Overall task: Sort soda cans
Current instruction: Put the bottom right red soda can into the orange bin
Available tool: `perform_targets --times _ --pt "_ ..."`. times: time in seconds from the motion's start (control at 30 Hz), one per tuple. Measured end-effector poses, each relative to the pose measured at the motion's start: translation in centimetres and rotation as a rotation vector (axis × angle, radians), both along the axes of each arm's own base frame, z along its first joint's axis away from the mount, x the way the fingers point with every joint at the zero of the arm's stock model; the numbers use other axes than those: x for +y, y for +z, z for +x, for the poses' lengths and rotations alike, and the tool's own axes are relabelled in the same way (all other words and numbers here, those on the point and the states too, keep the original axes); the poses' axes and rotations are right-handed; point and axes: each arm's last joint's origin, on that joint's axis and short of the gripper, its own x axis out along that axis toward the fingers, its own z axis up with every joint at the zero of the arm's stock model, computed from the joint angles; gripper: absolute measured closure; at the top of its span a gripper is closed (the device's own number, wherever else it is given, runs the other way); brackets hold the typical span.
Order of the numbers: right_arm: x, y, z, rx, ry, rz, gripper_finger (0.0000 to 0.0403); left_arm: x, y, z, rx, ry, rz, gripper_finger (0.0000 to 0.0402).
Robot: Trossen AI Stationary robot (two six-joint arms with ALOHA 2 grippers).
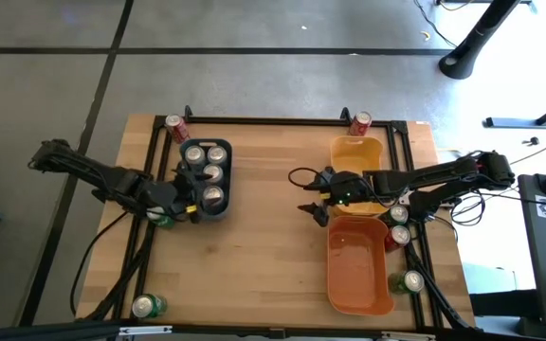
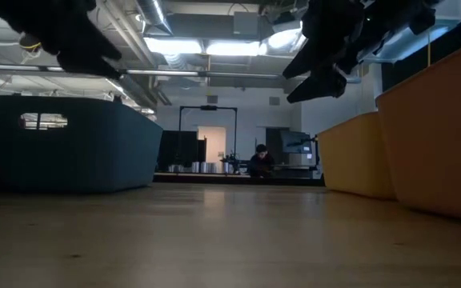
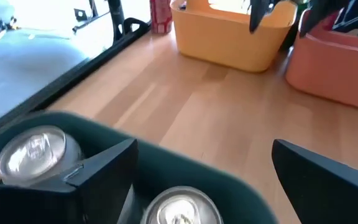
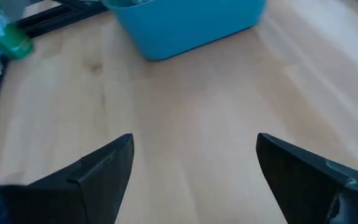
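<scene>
Several silver soda cans (image 1: 213, 174) stand upright in the blue-grey bin (image 1: 226, 210) at the table's left. My left gripper (image 1: 190, 194) hovers open above the bin's left side; below its fingers two can tops (image 3: 33, 152) (image 3: 182, 208) show inside the bin wall (image 3: 185, 165). My right gripper (image 1: 313, 197) hangs open over the table's middle, beside the yellow bin (image 1: 358, 152), with only bare wood between its fingers (image 4: 194, 177). A green can (image 1: 163, 220) lies under the left arm.
The orange bin (image 1: 356, 270) stands at the near right, next to the yellow one. Red cans (image 1: 175, 126) (image 1: 360, 121) sit at the far edge. Green cans (image 1: 148, 305) (image 1: 409, 281) lie near the front, and a green can (image 1: 398, 213) and a red can (image 1: 396, 237) sit at the right.
</scene>
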Motion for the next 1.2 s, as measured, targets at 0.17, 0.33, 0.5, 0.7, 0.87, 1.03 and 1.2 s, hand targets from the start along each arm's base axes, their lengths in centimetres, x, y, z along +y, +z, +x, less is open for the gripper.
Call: perform_targets --times 0.17,0.33,0.5,0.7,0.87,1.03,1.2 --pt "0.5 0.0 0.0 0.006 0.123 0.106 0.0066 0.0 0.7 0.1 -0.018 -0.006 0.005 0.0048" --pt "0.6 0.0 -0.4 0.043 0.154 0.165 0.0066 0.0 0.7 0.1 -0.026 0.002 -0.011 0.0048" --pt "0.6 1.7 -1.9 0.219 0.104 0.211 0.0066 -0.1 0.8 0.2 -0.049 0.016 -0.039 0.0049" --pt "0.5 4.9 -4.1 0.362 0.040 0.297 0.0066 -0.2 1.1 0.8 -0.084 0.007 -0.024 0.0049" --pt "0.5 6.8 -6.6 0.485 -0.098 0.390 0.0066 -0.4 1.1 1.3 -0.095 -0.001 -0.007 0.0049" --pt "1.7 7.4 -8.8 0.593 -0.248 0.468 0.0066 -0.5 0.8 1.7 -0.073 -0.007 0.013 0.0049" --pt "3.6 7.7 -10.7 0.642 -0.361 0.527 0.0066 -0.6 0.7 1.8 -0.061 -0.013 0.031 0.0049"
